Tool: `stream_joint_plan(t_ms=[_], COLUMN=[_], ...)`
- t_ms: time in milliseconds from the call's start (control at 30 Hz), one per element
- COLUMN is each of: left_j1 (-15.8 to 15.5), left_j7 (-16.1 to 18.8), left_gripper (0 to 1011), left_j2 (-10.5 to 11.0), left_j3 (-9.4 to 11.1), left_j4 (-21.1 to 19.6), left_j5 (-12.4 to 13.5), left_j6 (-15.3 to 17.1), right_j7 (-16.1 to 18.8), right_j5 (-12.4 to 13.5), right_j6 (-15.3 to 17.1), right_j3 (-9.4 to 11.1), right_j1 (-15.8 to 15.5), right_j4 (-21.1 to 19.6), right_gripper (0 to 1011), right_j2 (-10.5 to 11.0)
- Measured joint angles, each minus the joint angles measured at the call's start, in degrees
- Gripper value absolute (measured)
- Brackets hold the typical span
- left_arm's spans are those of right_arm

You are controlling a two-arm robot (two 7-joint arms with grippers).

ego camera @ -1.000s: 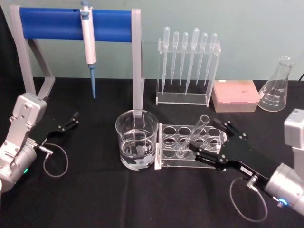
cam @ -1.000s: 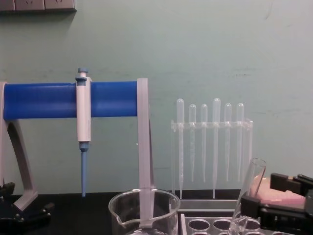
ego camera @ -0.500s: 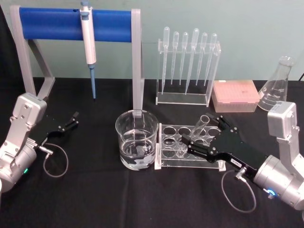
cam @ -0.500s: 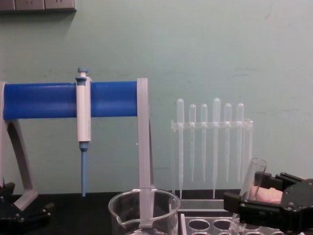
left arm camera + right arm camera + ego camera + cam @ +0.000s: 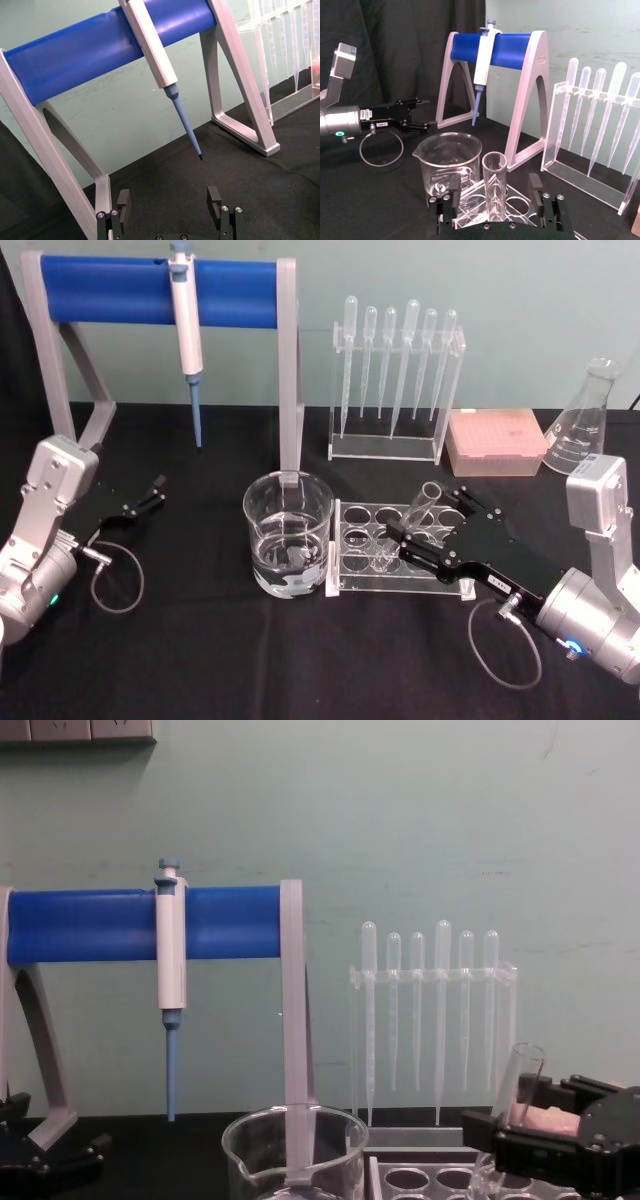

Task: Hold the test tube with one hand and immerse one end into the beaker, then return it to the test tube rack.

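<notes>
Two jaws of the right gripper (image 5: 494, 186) stand apart, flanking the tilted test tube (image 5: 423, 504) in its rack (image 5: 352, 536), seemingly not touching; left gripper (image 5: 169, 199) parked, jaws spread.

test tube (image 5: 494, 176): mouth up, foot in the rack, leaning slightly.
rack (image 5: 475, 196): clear plastic, round holes, on the black tabletop (image 5: 380, 200).
right pincer (image 5: 494, 194): jaws wide apart, one on either side of the test tube, gaps on both sides.
beaker (image 5: 449, 165): just beside the rack.
pipette (image 5: 482, 52): white and blue, hung on the blue stand (image 5: 512, 50).
plastic pipettes (image 5: 600, 100): row in a clear holder.
left pincer (image 5: 420, 116): well apart, beyond the beaker.
</notes>
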Motion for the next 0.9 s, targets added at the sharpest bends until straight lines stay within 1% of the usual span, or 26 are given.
stream_joint_plan(t_ms=[33, 100, 167, 200, 300, 333, 367, 400, 433, 467, 533, 567, 633, 667, 767, 900], left_j1=[0.0, 0.0, 0.0, 0.0, 0.0, 0.0, 0.0, 0.0, 0.0, 0.0, 0.0, 0.0, 0.0, 0.0, 0.0, 0.0], left_j7=[0.0, 0.0, 0.0, 0.0, 0.0, 0.0, 0.0, 0.0, 0.0, 0.0, 0.0, 0.0, 0.0, 0.0, 0.0, 0.0], left_gripper=[1000, 1000, 1000, 1000, 1000, 1000, 1000, 1000, 1000, 1000, 1000, 1000, 1000, 1000, 1000, 1000], left_j2=[0.0, 0.0, 0.0, 0.0, 0.0, 0.0, 0.0, 0.0, 0.0, 0.0, 0.0, 0.0, 0.0, 0.0, 0.0, 0.0], left_j3=[0.0, 0.0, 0.0, 0.0, 0.0, 0.0, 0.0, 0.0, 0.0, 0.0, 0.0, 0.0, 0.0, 0.0, 0.0, 0.0], left_j4=[0.0, 0.0, 0.0, 0.0, 0.0, 0.0, 0.0, 0.0, 0.0, 0.0, 0.0, 0.0, 0.0, 0.0, 0.0, 0.0], left_j5=[0.0, 0.0, 0.0, 0.0, 0.0, 0.0, 0.0, 0.0, 0.0, 0.0, 0.0, 0.0, 0.0, 0.0, 0.0, 0.0], left_j6=[0.0, 0.0, 0.0, 0.0, 0.0, 0.0, 0.0, 0.0, 0.0, 0.0, 0.0, 0.0, 0.0, 0.0, 0.0, 0.0], right_j7=[0.0, 0.0, 0.0, 0.0, 0.01, 0.01, 0.01, 0.01, 0.01, 0.02, 0.02, 0.02, 0.03, 0.03, 0.03, 0.04], right_j5=[0.01, 0.08, 0.13, 0.15, 0.17, 0.18, 0.18, 0.19, 0.19, 0.2, 0.21, 0.22, 0.23, 0.24, 0.25, 0.28], right_j6=[-0.01, -0.04, -0.08, -0.11, -0.14, -0.15, -0.15, -0.16, -0.16, -0.17, -0.17, -0.18, -0.19, -0.21, -0.22, -0.24], right_j3=[0.0, 0.02, 0.03, 0.04, 0.05, 0.07, 0.07, 0.07, 0.07, 0.07, 0.07, 0.07, 0.07, 0.07, 0.08, 0.07], right_j1=[-0.01, -0.03, -0.05, -0.06, -0.07, -0.08, -0.08, -0.09, -0.09, -0.1, -0.11, -0.12, -0.13, -0.13, -0.14, -0.15], right_j4=[-0.01, -0.03, -0.05, -0.06, -0.08, -0.08, -0.08, -0.1, -0.1, -0.11, -0.12, -0.13, -0.13, -0.14, -0.14, -0.14], right_gripper=[866, 798, 760, 707, 627, 567, 567, 526, 508, 449, 403, 342, 303, 253, 222, 223], right_j2=[0.01, 0.04, 0.07, 0.09, 0.1, 0.11, 0.11, 0.12, 0.12, 0.13, 0.13, 0.14, 0.14, 0.15, 0.16, 0.18])
